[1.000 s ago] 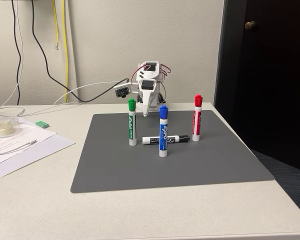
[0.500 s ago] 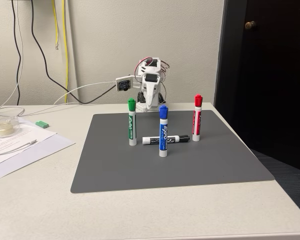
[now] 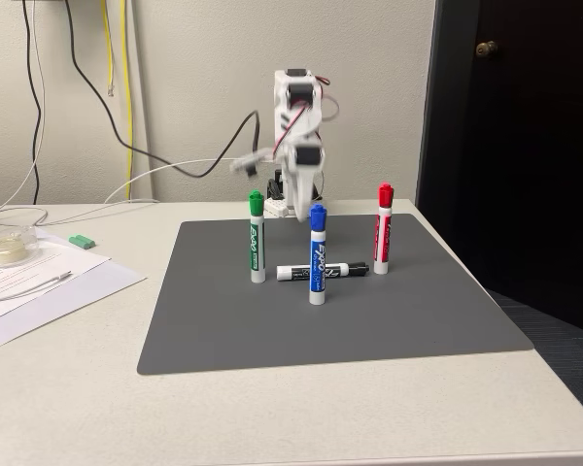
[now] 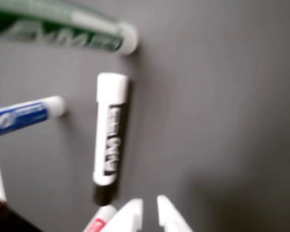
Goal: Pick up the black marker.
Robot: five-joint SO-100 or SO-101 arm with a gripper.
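Note:
The black marker [image 3: 342,269] lies flat on the grey mat [image 3: 418,311], its middle hidden behind the standing blue marker [image 3: 317,257]. In the wrist view the black marker [image 4: 109,145] lies lengthwise with its black cap toward the bottom edge. My gripper [image 4: 150,205] is just right of that cap and above it, touching nothing; its white fingers are a narrow gap apart. In the fixed view the arm is raised at the back and blurred, with the gripper [image 3: 291,189] pointing down behind the markers.
A green marker [image 3: 257,240] and a red marker [image 3: 382,231] stand upright on the mat on either side of the black one. The green marker [image 4: 63,31], blue marker [image 4: 24,115] and red marker's base [image 4: 99,221] ring it closely. Papers [image 3: 39,277] lie at the left.
The arm has risen from its folded pose at the back, its gripper and wrist camera still behind the markers. The markers have not moved.

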